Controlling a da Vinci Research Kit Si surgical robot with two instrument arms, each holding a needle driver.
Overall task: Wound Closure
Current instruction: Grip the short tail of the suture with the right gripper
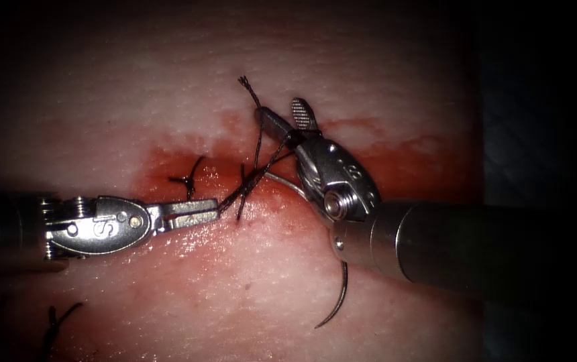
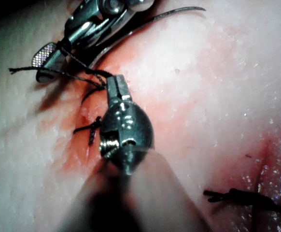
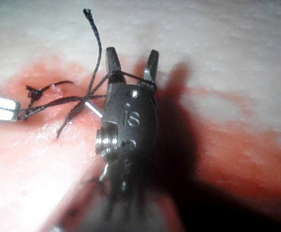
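The left tool (image 1: pixel 209 208) (image 2: pixel 113 80) comes in from the left and is shut on the dark thread (image 1: pixel 256 167) just left of the stitch site. The right tool (image 1: pixel 280 111) (image 3: pixel 131 57) stands open above the cut, and the thread (image 3: pixel 131 75) runs across the gap between its jaws near their base. A frayed thread end (image 1: pixel 244 82) sticks up beyond it. The curved needle (image 1: pixel 342 288) (image 2: pixel 169 14) is held by neither tool. It lies on the tissue (image 1: pixel 134 100), its middle hidden under the right tool and its tip pointing toward the near edge.
A knotted earlier stitch (image 1: pixel 188 178) (image 2: pixel 89 128) sits in the red fluid just above the left tool's jaws. Another knotted stitch (image 1: pixel 57 320) (image 2: pixel 237 195) lies at the lower left. The right tool's thick shaft (image 1: pixel 449 248) covers the tissue on the right.
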